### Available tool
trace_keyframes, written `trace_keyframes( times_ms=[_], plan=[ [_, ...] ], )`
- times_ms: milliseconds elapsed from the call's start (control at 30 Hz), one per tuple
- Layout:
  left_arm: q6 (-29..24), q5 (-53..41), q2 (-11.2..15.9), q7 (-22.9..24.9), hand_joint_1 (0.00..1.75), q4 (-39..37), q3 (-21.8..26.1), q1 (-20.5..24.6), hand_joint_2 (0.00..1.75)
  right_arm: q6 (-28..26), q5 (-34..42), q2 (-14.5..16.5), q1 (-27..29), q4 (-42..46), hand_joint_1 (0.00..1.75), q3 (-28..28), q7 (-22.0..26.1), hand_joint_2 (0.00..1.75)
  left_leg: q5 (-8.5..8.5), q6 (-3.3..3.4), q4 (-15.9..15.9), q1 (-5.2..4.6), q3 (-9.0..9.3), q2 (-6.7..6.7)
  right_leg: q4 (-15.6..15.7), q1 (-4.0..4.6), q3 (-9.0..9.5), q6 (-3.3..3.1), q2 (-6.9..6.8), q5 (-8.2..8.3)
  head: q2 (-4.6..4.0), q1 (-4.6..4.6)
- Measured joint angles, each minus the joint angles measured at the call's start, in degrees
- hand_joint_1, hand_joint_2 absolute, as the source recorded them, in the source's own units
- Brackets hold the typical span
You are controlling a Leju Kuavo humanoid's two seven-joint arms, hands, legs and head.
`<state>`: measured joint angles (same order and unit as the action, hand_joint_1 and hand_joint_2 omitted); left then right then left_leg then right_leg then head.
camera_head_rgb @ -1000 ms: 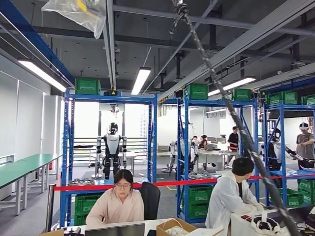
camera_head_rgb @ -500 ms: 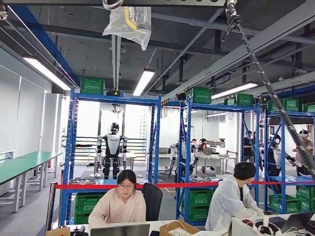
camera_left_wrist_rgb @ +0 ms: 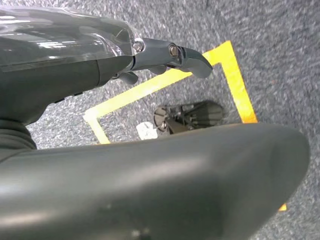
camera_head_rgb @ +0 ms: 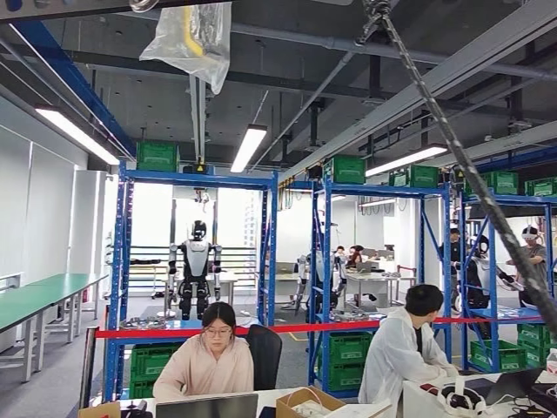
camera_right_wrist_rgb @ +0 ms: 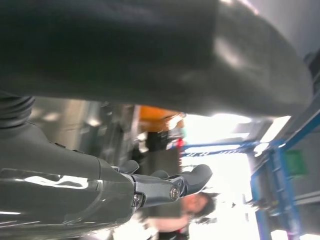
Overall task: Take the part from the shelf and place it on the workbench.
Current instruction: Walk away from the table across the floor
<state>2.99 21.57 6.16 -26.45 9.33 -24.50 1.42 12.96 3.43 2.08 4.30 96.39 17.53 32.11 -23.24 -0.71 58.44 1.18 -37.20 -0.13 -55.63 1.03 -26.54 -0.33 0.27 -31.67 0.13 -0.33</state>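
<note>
Shelving fills my forward view: a blue shelf rack [camera_head_rgb: 197, 178] stands straight ahead, with a green crate [camera_head_rgb: 157, 156] on its top level and more green crates [camera_head_rgb: 150, 361] down by the floor. A second blue rack [camera_head_rgb: 384, 187] stands to its right, also topped with green crates [camera_head_rgb: 348, 169]. I cannot make out which item on these shelves is the part; at this range nothing shows plainly enough to name it.

Between me and the racks runs a red barrier tape [camera_head_rgb: 289, 327], stretched across at about the height of the seated people's heads. In front of it, a person in a pale pink top [camera_head_rgb: 209, 361] sits facing me behind a laptop [camera_head_rgb: 207, 407], and a person in a white coat [camera_head_rgb: 400, 353] sits with their back turned at a tabletop [camera_head_rgb: 459, 392] strewn with a headset and cables. A dark cable [camera_head_rgb: 459, 165] slants down across the right of my view, and a plastic bag [camera_head_rgb: 191, 39] hangs overhead. Another humanoid robot [camera_head_rgb: 195, 274] stands behind the first rack.

My left hand [camera_left_wrist_rgb: 166, 55] hangs over grey carpet [camera_left_wrist_rgb: 271, 45] marked with yellow tape [camera_left_wrist_rgb: 234, 85]; its fingers [camera_left_wrist_rgb: 192, 56] lie extended and hold nothing. My right hand [camera_right_wrist_rgb: 158, 187] likewise shows its fingers [camera_right_wrist_rgb: 196, 177] stretched out, unloaded.
</note>
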Motion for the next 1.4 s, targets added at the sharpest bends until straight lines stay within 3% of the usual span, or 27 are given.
trace_keyframes(
  times_ms=[167,233,267,300,367,400,433,467,533,567,600,633,700,733,800,867,900,967,1033,1067,1100,1133,1200,1267,1333,1400],
  plan=[
    [0.0,0.0,0.0,0.0,0.00,0.0,0.0,0.0,0.00,0.0,0.0,0.0,0.0,0.0,0.00,0.0,0.0,0.00,0.02,-0.03,0.0,-0.01,-0.02,-0.01,0.1,-0.03,0.01,-0.05,-0.02,0.10,0.00,0.00],
    [-0.1,0.0,0.0,0.0,0.00,0.0,0.0,-0.2,0.00,-2.0,-1.6,-0.4,1.0,-1.4,0.00,-0.6,-0.1,0.00,-4.48,-0.11,3.5,0.01,-1.06,0.00,0.4,-0.21,-0.88,-0.75,-0.26,1.24,0.00,0.00],
    [-0.1,0.0,-0.1,0.0,0.00,-0.1,0.0,-0.3,0.00,-3.3,-2.5,-0.7,1.7,-2.5,0.00,-1.1,-0.2,0.00,-7.74,-0.20,7.6,0.01,-1.92,0.01,0.5,-0.25,-1.79,-1.12,-0.45,2.11,0.00,0.00],
    [-0.2,0.0,-0.1,0.0,0.00,-0.1,0.0,-0.3,0.00,-4.8,-3.4,-1.1,2.6,-4.1,0.00,-1.9,-0.1,0.00,-9.62,-0.31,9.3,0.04,-0.70,0.02,0.2,-0.30,-3.50,-1.28,-0.61,3.20,0.00,0.00],
    [-0.3,0.0,-0.1,-0.1,0.00,-0.1,0.0,-0.1,0.00,-5.9,-3.7,-1.7,3.8,-5.5,0.00,-4.0,0.8,0.00,-9.17,0.37,5.4,-0.13,4.75,0.11,-1.8,-0.24,-7.22,-0.14,-0.60,4.69,0.00,0.00],
    [-0.3,0.0,-0.2,-0.1,0.00,-0.1,0.0,0.0,0.00,-6.2,-3.8,-1.8,4.1,-5.7,0.00,-5.1,1.3,0.00,-7.70,1.04,1.1,-0.17,7.57,0.24,-3.3,-0.33,-8.88,0.64,-0.47,4.18,0.00,0.00],
    [-0.3,0.0,-0.2,-0.1,0.00,-0.1,0.0,0.1,0.00,-6.2,-3.8,-1.9,4.3,-5.5,0.00,-5.8,1.6,0.00,-7.46,1.79,-0.9,-0.26,8.16,0.37,-5.6,-0.44,-10.04,1.35,-0.35,2.51,0.00,0.00],
    [-0.3,0.0,-0.3,-0.1,0.00,-0.1,0.0,0.1,0.00,-6.2,-3.8,-1.9,4.4,-5.4,0.00,-6.2,1.6,0.00,-6.82,2.26,-1.0,-0.24,7.50,0.55,-8.5,-0.63,-10.96,1.77,-0.24,-0.14,0.00,-0.01],
    [-0.4,0.1,-0.3,-0.1,0.00,-0.1,0.0,0.1,0.00,-5.8,-3.2,-1.9,4.5,-5.4,0.00,-6.7,1.6,0.00,-5.84,2.57,-0.9,-0.48,6.33,0.65,-15.7,-0.92,-12.48,2.20,-0.25,-4.66,0.00,-0.02],
    [-0.5,0.2,-0.3,0.0,0.00,-0.1,0.0,0.1,0.00,-5.5,-2.9,-1.9,4.7,-5.4,0.00,-6.9,1.6,0.00,-5.39,2.61,-0.9,-0.61,5.75,0.68,-17.9,-0.99,-12.45,2.28,-0.25,-5.31,0.00,-0.02],
    [-0.5,0.2,-0.3,0.0,0.00,-0.1,0.0,0.1,0.00,-5.3,-2.7,-1.9,4.8,-5.4,0.00,-7.2,1.4,0.00,-4.94,2.61,-0.8,-0.73,5.15,0.69,-18.2,-1.01,-11.51,2.25,-0.25,-4.83,0.00,-0.02],
    [-0.5,0.3,-0.3,0.0,0.00,-0.1,0.0,0.1,0.00,-5.2,-2.7,-1.9,4.8,-5.5,0.00,-7.5,1.2,0.00,-4.50,2.57,-0.8,-0.86,4.61,0.58,-16.1,-0.98,-9.51,2.06,-0.18,-3.48,0.00,-0.02],
    [-0.5,0.5,-0.3,0.0,0.00,-0.1,0.0,0.1,0.00,-5.2,-3.0,-2.0,4.7,-5.7,0.00,-8.0,0.7,0.00,-3.69,2.37,-0.8,-1.04,3.73,0.27,-7.6,-0.71,-3.52,1.12,0.83,-0.78,0.00,-0.02],
    [-0.5,0.6,-0.4,0.0,0.00,-0.1,0.0,0.1,0.00,-5.2,-3.3,-2.0,4.6,-5.8,0.00,-8.2,0.5,0.00,-3.23,2.18,-0.8,-1.06,3.43,0.09,-3.3,-0.56,-0.89,0.68,1.41,-0.20,0.00,-0.01],
    [-0.5,0.6,-0.4,0.0,0.00,-0.1,0.0,0.2,0.00,-5.2,-3.6,-2.2,4.6,-6.3,0.00,-8.8,0.2,0.00,-2.21,1.61,-0.9,-0.82,2.81,-0.23,1.1,-0.17,1.41,0.17,2.08,-0.07,0.00,0.01],
    [-0.5,0.6,-0.4,0.0,0.00,-0.1,0.0,0.1,0.00,-5.2,-3.9,-2.4,4.4,-7.2,0.00,-9.3,-0.1,0.00,-1.51,0.96,-1.2,-0.43,2.13,-0.66,2.1,-0.01,1.11,-0.18,1.57,0.84,0.00,0.00],
    [-0.5,0.6,-0.4,0.0,0.00,-0.1,0.0,0.0,0.00,-5.1,-4.0,-2.4,4.2,-7.7,0.00,-9.5,-0.2,0.00,-2.22,0.74,-0.9,-0.34,1.71,-0.75,2.5,-0.04,0.78,-0.55,1.21,1.48,0.00,0.00],
    [-0.6,0.7,-0.4,0.0,0.00,-0.2,0.0,-0.1,0.00,-5.0,-4.5,-2.4,3.9,-8.9,0.00,-9.8,-0.5,0.00,-6.61,0.50,2.8,-0.26,0.30,-0.71,2.9,-0.21,-0.21,-1.20,0.30,2.54,0.00,0.01],
    [-0.6,0.7,-0.3,0.0,0.00,-0.2,0.0,0.0,0.00,-4.9,-4.8,-2.5,3.9,-10.1,0.00,-10.0,-0.7,0.00,-11.58,0.12,10.1,-0.19,-1.41,-0.66,2.2,-0.17,-1.71,-1.41,-0.59,3.18,0.00,0.01],
    [-0.6,0.7,-0.3,0.0,0.00,-0.2,0.0,0.1,0.00,-4.9,-4.9,-2.5,3.9,-10.7,0.00,-10.2,-0.8,0.00,-12.61,-0.12,13.2,-0.14,-1.79,-0.63,1.7,-0.17,-2.51,-1.35,-1.06,3.42,0.00,0.00],
    [-0.6,0.7,-0.3,0.0,0.00,-0.2,0.0,0.1,0.00,-4.8,-5.0,-2.5,3.8,-11.2,0.00,-10.3,-0.8,0.00,-12.24,-0.38,14.7,-0.07,-1.42,-0.57,1.1,-0.23,-3.45,-1.26,-1.52,3.63,0.00,0.00],
    [-0.6,0.7,-0.2,0.0,0.00,-0.2,0.0,0.1,0.00,-4.8,-5.0,-2.6,3.8,-11.6,0.00,-10.4,-0.8,0.00,-10.90,-0.64,14.5,0.05,-0.32,-0.48,0.4,-0.34,-4.46,-1.11,-1.92,3.80,0.00,0.00],
    [-0.6,0.7,-0.2,0.0,0.00,-0.2,0.0,0.1,0.00,-4.7,-5.1,-2.6,3.7,-12.3,0.00,-10.7,-0.8,0.00,-8.09,-1.26,9.5,0.40,3.85,0.20,-1.3,-0.61,-6.57,-0.70,-2.61,4.02,0.00,0.00],
    [-0.6,0.7,-0.2,-0.1,0.00,-0.2,0.0,0.3,0.00,-4.7,-5.2,-2.7,3.7,-12.9,0.00,-11.1,-0.8,0.00,-8.27,-1.41,3.3,0.35,7.64,1.28,-3.0,-0.54,-8.34,-0.07,-3.12,4.25,0.00,0.03],
    [-0.6,0.7,-0.1,-0.1,0.00,-0.2,0.0,0.4,0.00,-4.9,-5.5,-2.8,3.6,-13.4,0.00,-11.5,-0.9,0.00,-9.42,-0.97,0.9,-0.01,8.62,1.61,-3.9,-0.39,-9.36,0.70,-3.48,4.82,0.00,0.04],
    [-0.6,0.7,-0.1,-0.2,0.00,-0.2,0.0,0.2,0.00,-5.6,-6.4,-2.8,3.6,-14.2,0.00,-11.9,-1.3,0.00,-9.10,-0.03,0.7,-0.02,7.99,1.42,-4.3,-0.54,-9.90,1.37,-3.31,4.95,0.00,0.02]
  ],
)
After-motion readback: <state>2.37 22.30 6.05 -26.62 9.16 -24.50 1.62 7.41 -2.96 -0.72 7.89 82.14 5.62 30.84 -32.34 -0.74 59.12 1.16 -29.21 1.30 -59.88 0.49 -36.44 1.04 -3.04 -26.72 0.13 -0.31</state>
